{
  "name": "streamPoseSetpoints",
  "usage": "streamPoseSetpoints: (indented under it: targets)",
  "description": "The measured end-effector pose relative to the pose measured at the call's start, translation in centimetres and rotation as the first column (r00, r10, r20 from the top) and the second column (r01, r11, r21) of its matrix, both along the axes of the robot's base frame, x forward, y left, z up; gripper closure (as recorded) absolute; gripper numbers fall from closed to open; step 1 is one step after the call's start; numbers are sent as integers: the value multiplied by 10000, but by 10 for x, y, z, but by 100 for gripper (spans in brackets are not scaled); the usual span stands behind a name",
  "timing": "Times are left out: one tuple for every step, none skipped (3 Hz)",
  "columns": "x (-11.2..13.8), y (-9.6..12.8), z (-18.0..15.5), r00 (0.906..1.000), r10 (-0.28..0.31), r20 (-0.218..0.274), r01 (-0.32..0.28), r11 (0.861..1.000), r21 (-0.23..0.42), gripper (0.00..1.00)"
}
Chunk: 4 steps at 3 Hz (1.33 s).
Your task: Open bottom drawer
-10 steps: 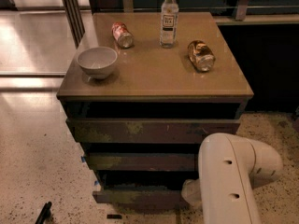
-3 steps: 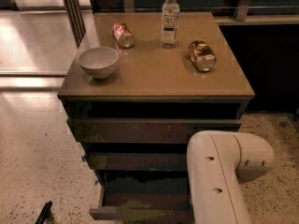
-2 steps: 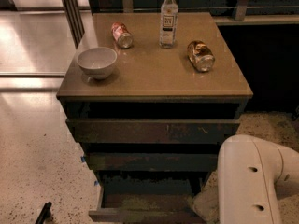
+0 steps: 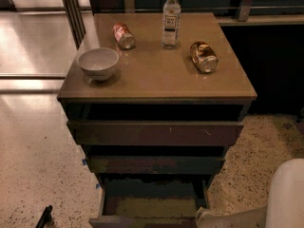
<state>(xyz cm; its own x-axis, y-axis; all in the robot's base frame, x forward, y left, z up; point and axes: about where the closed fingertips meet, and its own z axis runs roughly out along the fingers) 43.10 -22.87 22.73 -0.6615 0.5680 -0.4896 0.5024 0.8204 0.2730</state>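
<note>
The bottom drawer (image 4: 142,221) is the lowest of three dark brown flat fronts under the tabletop. It stands pulled out towards me, and its dull grey-green inner floor (image 4: 156,206) shows. My white arm (image 4: 286,194) comes in at the bottom right corner. My gripper (image 4: 205,217) shows only as a pale part at the frame's lower edge, close to the drawer's right front corner. I cannot tell whether it touches the drawer.
The middle drawer front (image 4: 154,164) and the widest top drawer front (image 4: 156,133) sit above. On the tabletop (image 4: 156,77) are a white bowl (image 4: 98,63), a red can on its side (image 4: 123,35), a water bottle (image 4: 170,19) and a gold can on its side (image 4: 204,57). A dark object (image 4: 45,217) lies on the speckled floor at the lower left.
The bottom drawer has come out further and its inner floor now shows. My arm has swung from in front of the drawers to the lower right corner.
</note>
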Motion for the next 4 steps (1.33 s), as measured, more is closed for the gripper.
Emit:
streamPoseSetpoints:
  targets:
    - [9,-18,11,9974,-402,596,437,9973,-598,83]
    - [9,-18,11,9974,-404,592,440,9972,-609,52]
    - [9,-18,11,9974,-404,592,440,9972,-609,30]
    - [9,-18,11,9974,-404,592,440,9972,-609,6]
